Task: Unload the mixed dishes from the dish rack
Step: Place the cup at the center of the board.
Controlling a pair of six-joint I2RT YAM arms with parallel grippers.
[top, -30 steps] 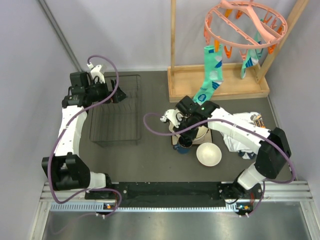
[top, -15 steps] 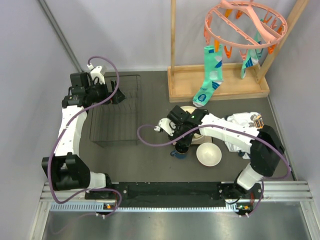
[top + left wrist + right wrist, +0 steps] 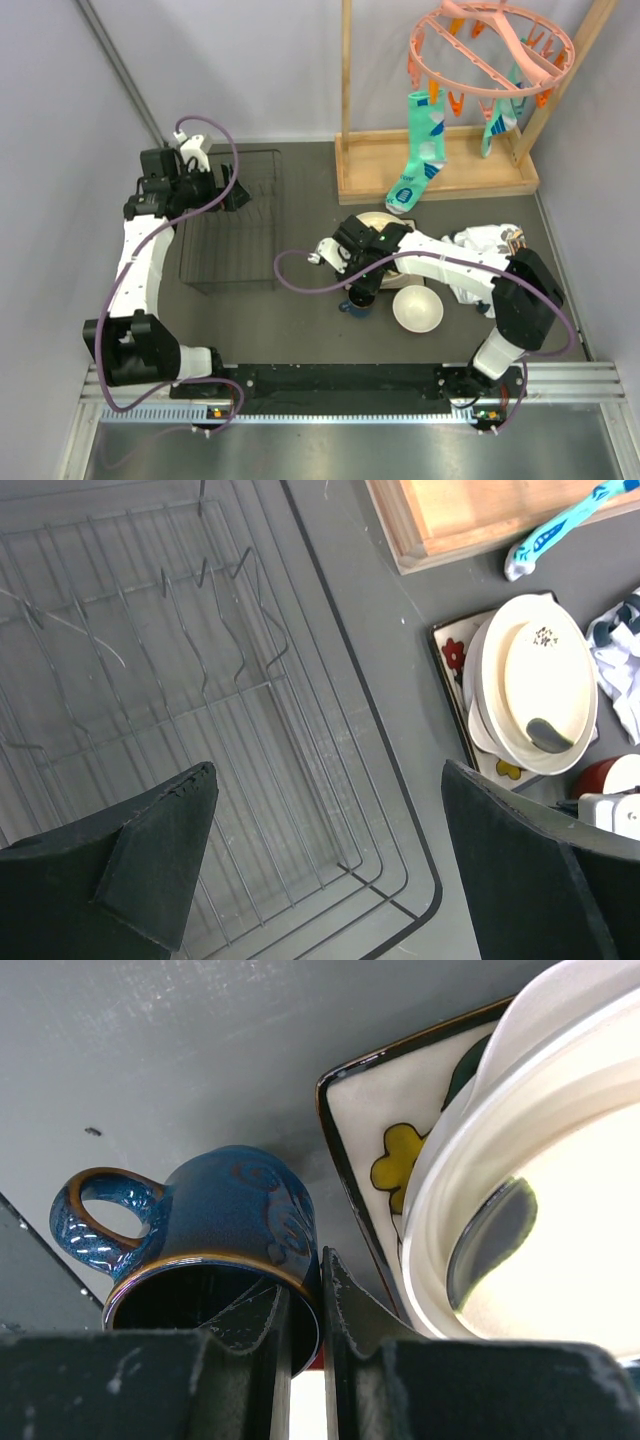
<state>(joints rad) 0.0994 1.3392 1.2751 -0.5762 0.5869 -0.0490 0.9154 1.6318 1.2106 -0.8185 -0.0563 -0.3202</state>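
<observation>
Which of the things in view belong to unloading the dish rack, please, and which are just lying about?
Job in hand:
rack, blue mug, floral plate, cream dishes, white bowl.

Lying about:
wooden frame, peg hanger, sock, cloth.

free: table (image 3: pixel 312 312) between dish rack (image 3: pixel 232 238), dark blue mug (image 3: pixel 240 1210) | obstacle: floral plate (image 3: pixel 383 1112) beside mug

- I'm working in a robot lab cell: plain grey walls (image 3: pixel 250 70) box in a dark surface (image 3: pixel 300 320).
- The left arm (image 3: pixel 135 270) and right arm (image 3: pixel 450 265) are bolted to an aluminium rail (image 3: pixel 560 385).
</observation>
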